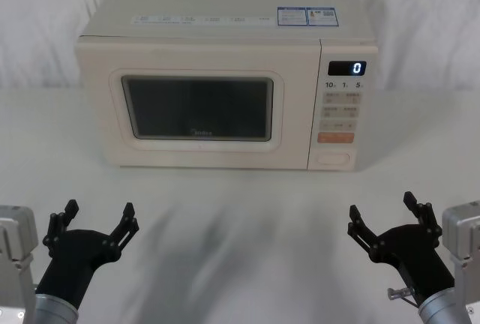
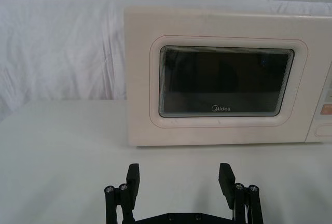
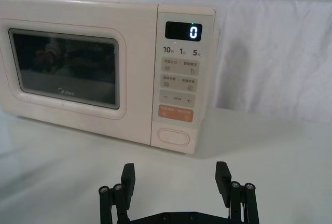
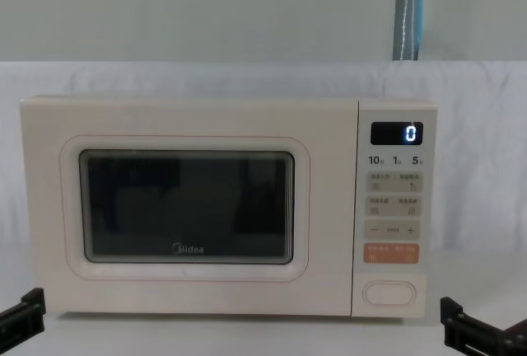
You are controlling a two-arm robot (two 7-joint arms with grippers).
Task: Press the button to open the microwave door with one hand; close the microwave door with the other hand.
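Note:
A cream microwave stands at the back of the white table. Its microwave door (image 1: 196,110) (image 4: 188,208) (image 2: 218,94) (image 3: 72,73) is shut flush with the body, dark window facing me. The button (image 1: 334,160) (image 4: 389,292) (image 3: 173,136) (image 2: 324,130), a wide cream oval, sits lowest on the right-hand control panel under an orange bar. My left gripper (image 1: 99,217) (image 2: 180,178) hovers open near the table's front left, well short of the door. My right gripper (image 1: 386,214) (image 3: 175,176) is open at the front right, level with the panel but far from it.
The panel's display (image 1: 346,68) reads 0. White cloth drapes behind the microwave. Open tabletop lies between both grippers and the microwave's front. A grey pole (image 4: 409,10) rises behind at the right.

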